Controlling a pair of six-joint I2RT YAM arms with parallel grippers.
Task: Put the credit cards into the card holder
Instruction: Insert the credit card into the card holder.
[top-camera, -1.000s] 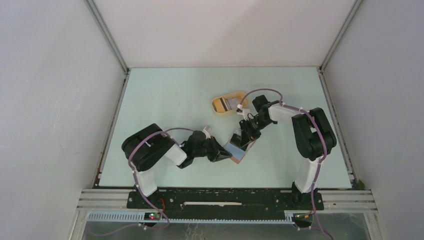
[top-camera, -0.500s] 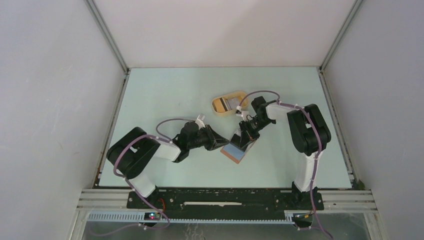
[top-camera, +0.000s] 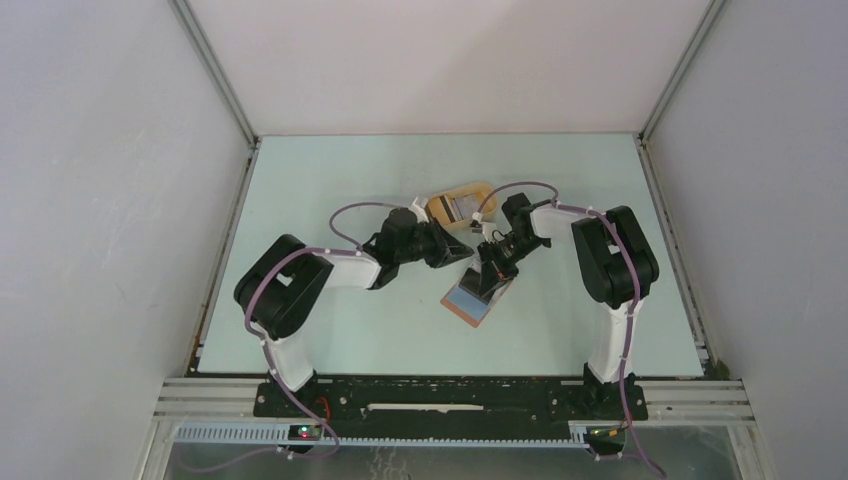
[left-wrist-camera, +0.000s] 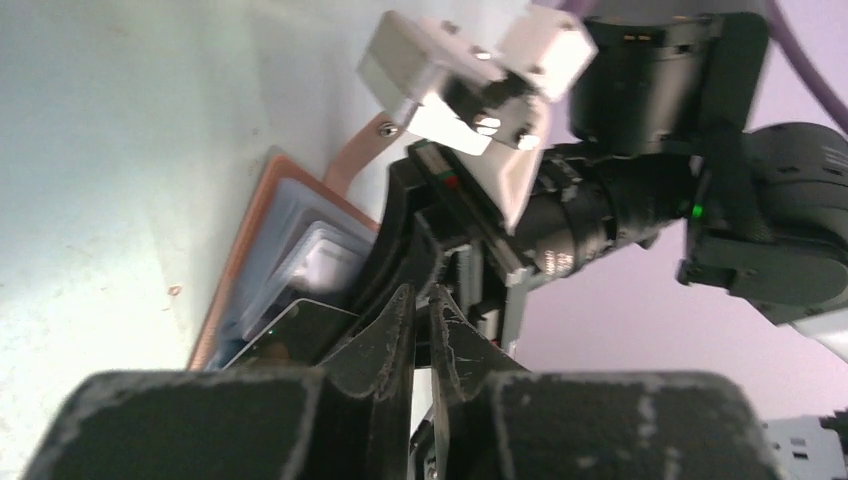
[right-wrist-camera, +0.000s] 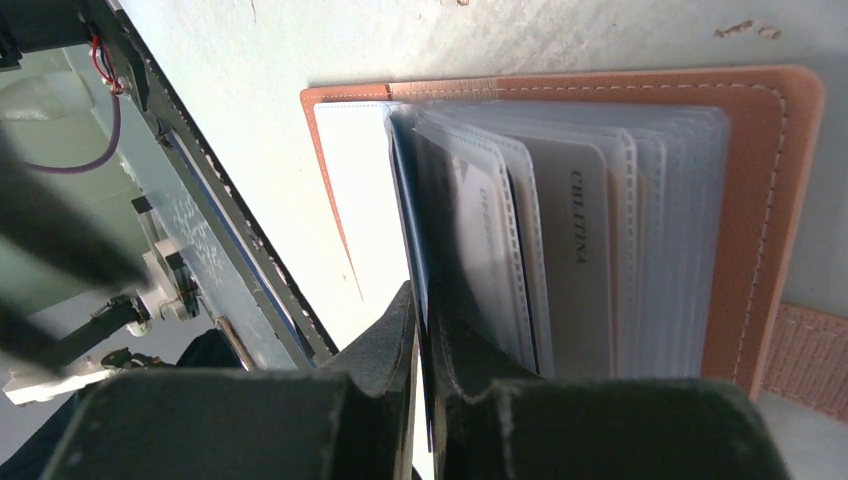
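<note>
The card holder (top-camera: 476, 300), reddish-brown with pale stitching, is shown lying open at the centre of the table (top-camera: 330, 200), its clear sleeves fanned and credit cards (right-wrist-camera: 580, 260) seen inside. One sleeve leaf is pinched by the right gripper (right-wrist-camera: 422, 310). The left gripper (left-wrist-camera: 422, 310) is drawn nearly closed, with nothing seen in it.

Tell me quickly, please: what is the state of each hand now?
Left hand: closed, nothing seen in it.
Right hand: closed on the wallet, pinching one inner sleeve.

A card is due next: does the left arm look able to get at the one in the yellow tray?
Probably yes: the left end effector sits right by the yellow tray, and its card lies uncovered.
</note>
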